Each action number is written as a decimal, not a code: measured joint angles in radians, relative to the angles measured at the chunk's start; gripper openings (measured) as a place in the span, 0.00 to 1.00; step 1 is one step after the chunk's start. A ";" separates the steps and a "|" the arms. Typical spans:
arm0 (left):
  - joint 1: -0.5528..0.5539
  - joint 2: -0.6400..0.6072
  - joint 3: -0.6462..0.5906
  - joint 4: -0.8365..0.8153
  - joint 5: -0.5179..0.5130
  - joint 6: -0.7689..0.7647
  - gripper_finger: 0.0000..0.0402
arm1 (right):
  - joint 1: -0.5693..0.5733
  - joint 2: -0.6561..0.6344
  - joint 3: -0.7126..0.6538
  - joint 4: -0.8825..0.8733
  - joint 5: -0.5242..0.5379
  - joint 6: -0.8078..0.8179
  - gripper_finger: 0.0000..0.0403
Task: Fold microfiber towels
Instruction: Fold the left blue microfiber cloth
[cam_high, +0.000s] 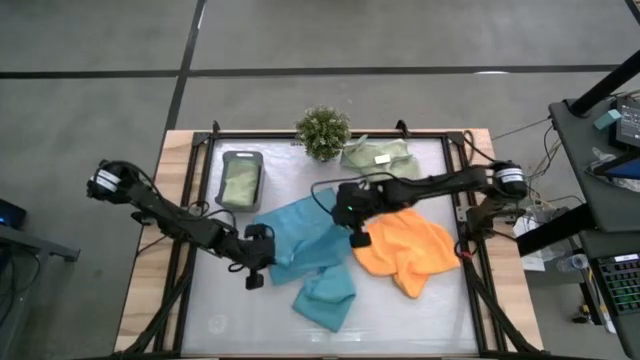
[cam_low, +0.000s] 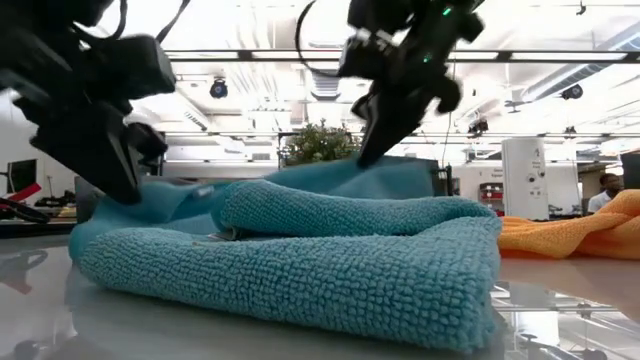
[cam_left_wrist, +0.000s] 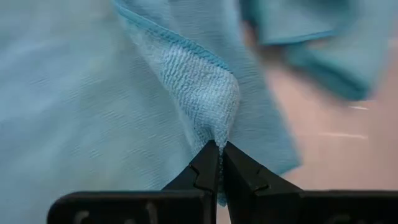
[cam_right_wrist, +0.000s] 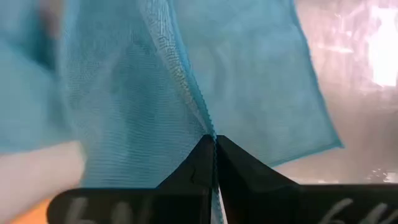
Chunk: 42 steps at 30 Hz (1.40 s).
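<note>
The teal towel (cam_low: 300, 265) pinched in my left gripper (cam_left_wrist: 219, 148) is nubby, looped, matt cloth. The orange towel (cam_high: 405, 250) looks equally soft and fuzzy. My fingers (cam_right_wrist: 249, 171) are smooth matt black plastic. The table (cam_low: 560, 320) top shines glossy, mirroring light.

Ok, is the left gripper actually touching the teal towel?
Touching: in the left wrist view the left gripper is shut on a pinched fold of the teal towel.
</note>
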 joint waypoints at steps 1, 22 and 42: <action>0.000 -0.006 -0.003 -0.026 -0.029 -0.021 0.00 | -0.016 0.020 0.011 0.001 0.000 -0.008 0.02; 0.012 -0.009 -0.027 -0.210 -0.243 -0.223 0.07 | -0.118 0.250 0.188 0.014 0.136 -0.119 0.02; 0.012 -0.020 -0.033 -0.220 -0.283 -0.100 0.27 | -0.123 0.250 0.186 0.113 0.166 -0.129 0.02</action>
